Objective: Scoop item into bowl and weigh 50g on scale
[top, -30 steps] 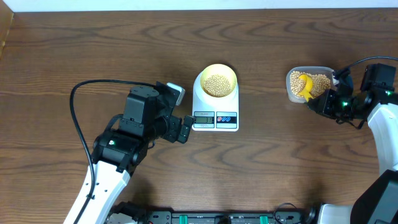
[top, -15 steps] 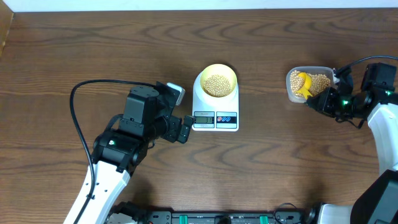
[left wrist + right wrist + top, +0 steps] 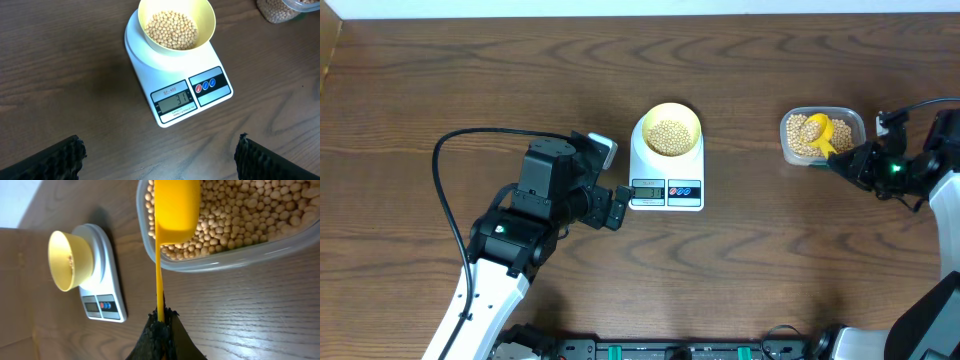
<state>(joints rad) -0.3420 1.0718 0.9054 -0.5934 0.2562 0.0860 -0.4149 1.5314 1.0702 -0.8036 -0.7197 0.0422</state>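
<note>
The pale-yellow bowl (image 3: 671,130) stands on the white scale (image 3: 666,196), partly filled with tan beans (image 3: 171,30). In the left wrist view the scale (image 3: 210,102) shows a lit two-digit reading. My left gripper (image 3: 612,178) hovers wide open just left of the scale, with only bare wood between its fingers (image 3: 159,150). To the right, my right gripper (image 3: 855,160) is shut on the handle of a bright-yellow scoop (image 3: 817,130). Its head rests among the beans (image 3: 250,215) in the clear tub (image 3: 855,117). From the right wrist I see the scoop (image 3: 177,205), gripper (image 3: 161,317) and bowl (image 3: 70,260).
A black cable (image 3: 450,180) loops over the table left of the left arm. The table's far edge runs along the top of the overhead view, well behind the tub. Bare wood lies between the scale and the tub.
My right gripper has drawn back to the right, and the scoop has shifted from the tub's left side toward its middle. The left arm, bowl and scale have not moved.
</note>
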